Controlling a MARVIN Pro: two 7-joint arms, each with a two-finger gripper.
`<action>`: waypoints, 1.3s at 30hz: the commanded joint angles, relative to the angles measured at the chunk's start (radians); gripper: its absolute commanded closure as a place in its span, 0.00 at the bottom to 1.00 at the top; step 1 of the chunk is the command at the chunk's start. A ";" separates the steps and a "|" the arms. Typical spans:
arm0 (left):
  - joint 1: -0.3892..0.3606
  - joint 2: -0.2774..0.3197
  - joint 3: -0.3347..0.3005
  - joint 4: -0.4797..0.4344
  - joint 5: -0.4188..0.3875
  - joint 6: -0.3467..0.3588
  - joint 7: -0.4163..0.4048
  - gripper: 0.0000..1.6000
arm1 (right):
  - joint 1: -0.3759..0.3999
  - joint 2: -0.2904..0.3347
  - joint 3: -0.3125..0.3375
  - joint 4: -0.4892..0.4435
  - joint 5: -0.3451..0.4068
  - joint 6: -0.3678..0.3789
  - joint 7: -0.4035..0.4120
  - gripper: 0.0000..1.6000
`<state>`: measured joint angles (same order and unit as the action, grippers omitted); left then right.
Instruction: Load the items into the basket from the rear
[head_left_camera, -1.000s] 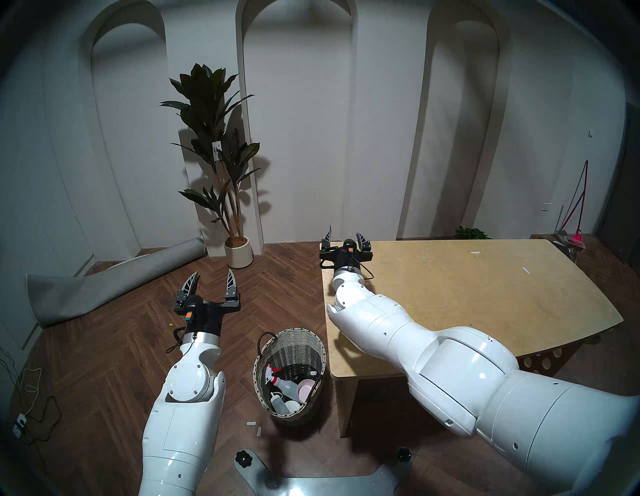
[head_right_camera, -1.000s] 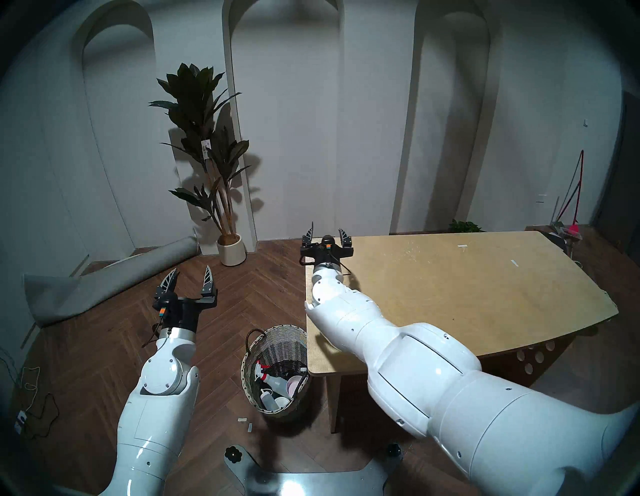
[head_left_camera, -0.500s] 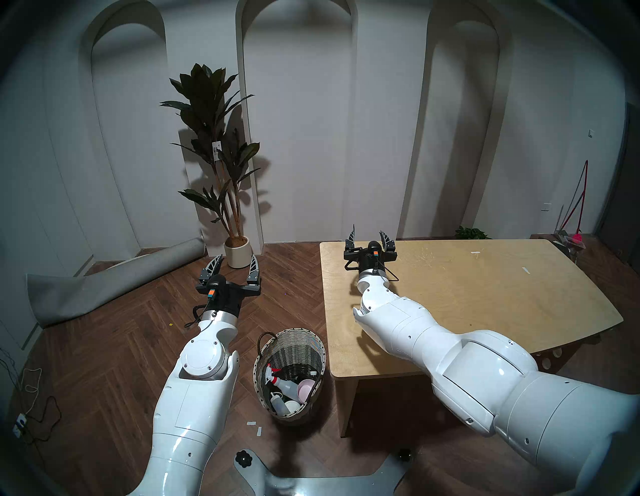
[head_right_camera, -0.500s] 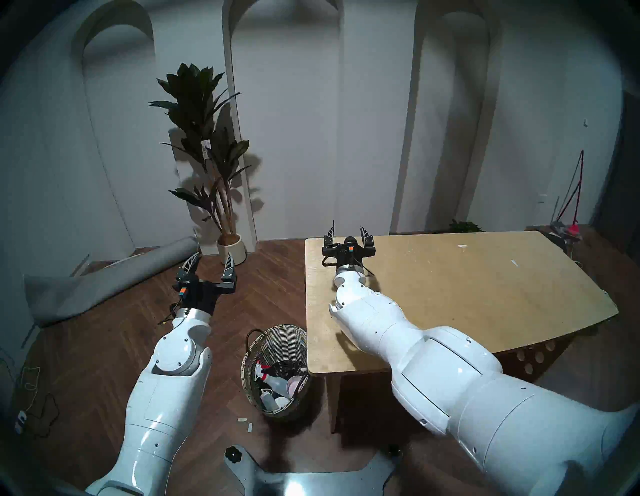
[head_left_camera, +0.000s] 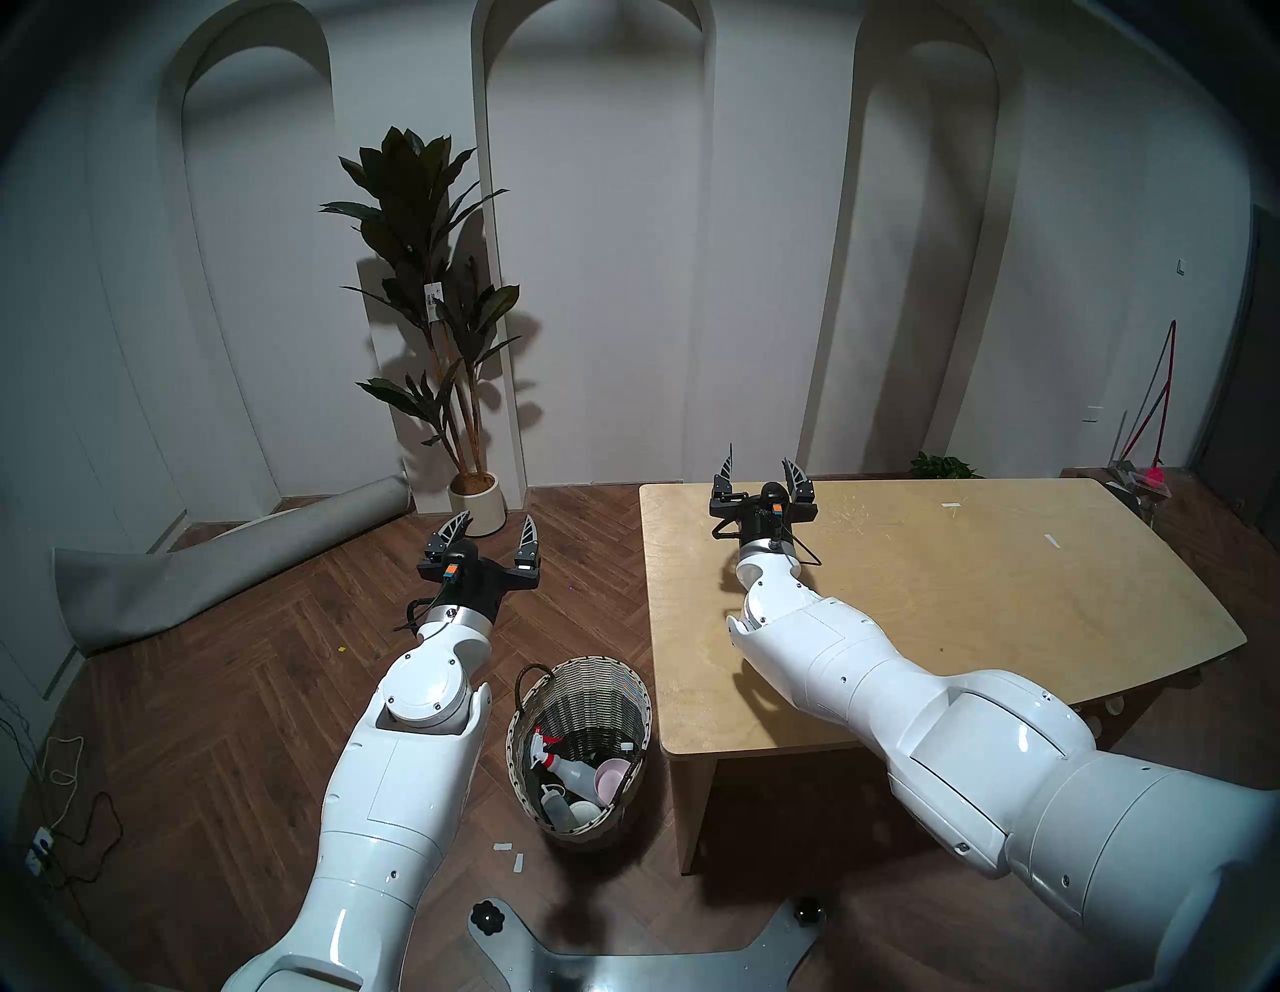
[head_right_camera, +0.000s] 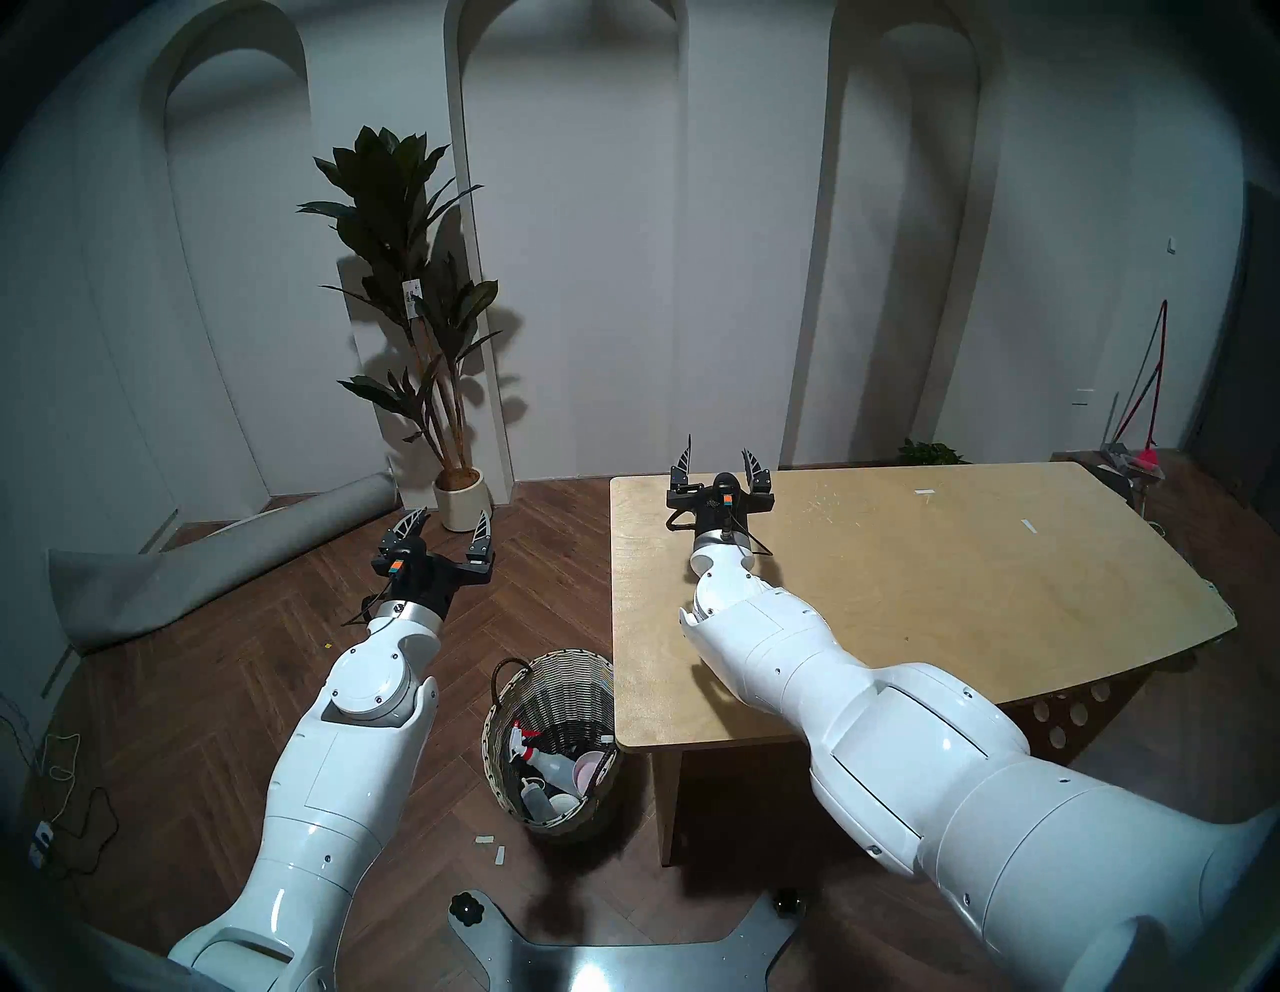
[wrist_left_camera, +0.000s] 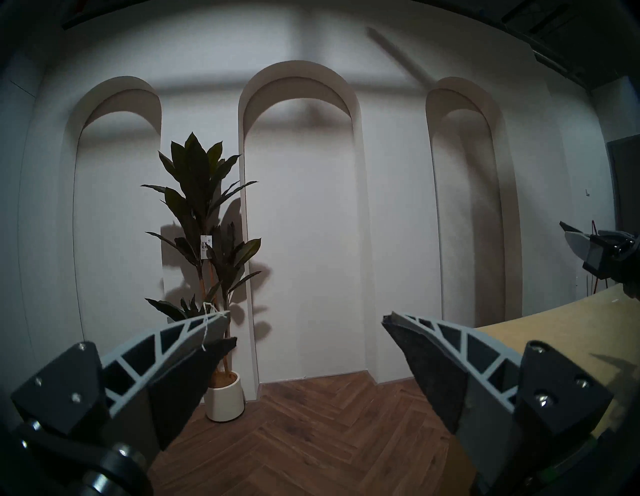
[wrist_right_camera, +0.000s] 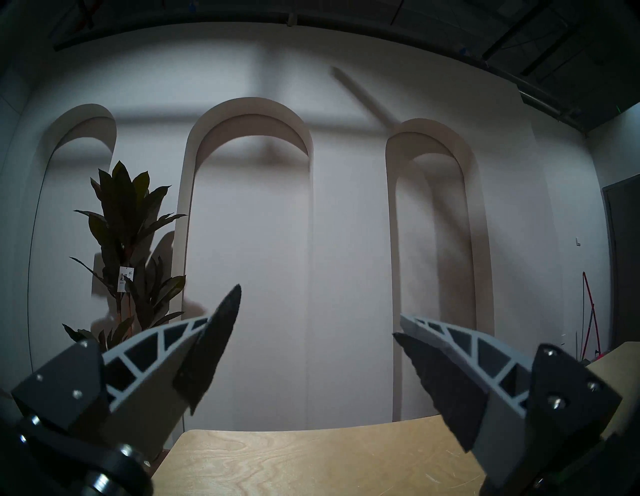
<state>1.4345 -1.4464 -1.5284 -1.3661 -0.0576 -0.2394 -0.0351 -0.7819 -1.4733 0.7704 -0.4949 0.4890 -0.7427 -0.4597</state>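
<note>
Both grippers are being held wide open with nothing between the jaws: the left gripper (head_left_camera: 493, 532) is being carried above the wooden floor (head_left_camera: 228, 679) left of centre in the head view, and the right gripper (head_left_camera: 762, 472) is being carried over the far left corner of the table (head_left_camera: 970, 596), right of centre. At lower centre the wicker basket (head_left_camera: 580, 682) is being seen standing on the floor, just beside the table's near left corner. Inside it the spray bottle (head_left_camera: 571, 767) is lying tilted, its red-and-white trigger toward the upper left; the pink bowl (head_left_camera: 609, 776) is leaning at its right against the basket wall, and the smaller white bottle (head_left_camera: 554, 803) is lying at the lower left. Beyond the left gripper, the potted plant (head_left_camera: 429, 291) is being seen against the arched wall, with a rolled grey mat (head_left_camera: 208, 568) lying at the left of the frame
</note>
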 joint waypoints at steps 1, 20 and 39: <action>-0.092 -0.001 0.004 0.010 0.011 0.014 0.005 0.00 | -0.016 0.018 0.001 -0.058 -0.003 -0.024 0.003 0.00; -0.178 -0.003 0.032 0.112 0.046 0.080 0.017 0.00 | -0.087 0.073 0.015 -0.202 -0.008 -0.036 -0.007 0.00; -0.248 -0.003 0.051 0.221 0.082 0.106 0.056 0.00 | -0.159 0.131 0.054 -0.399 0.024 0.039 -0.080 0.00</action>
<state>1.2498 -1.4491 -1.4776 -1.1500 0.0161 -0.1244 0.0136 -0.9292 -1.3654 0.8128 -0.8016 0.5073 -0.7269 -0.5201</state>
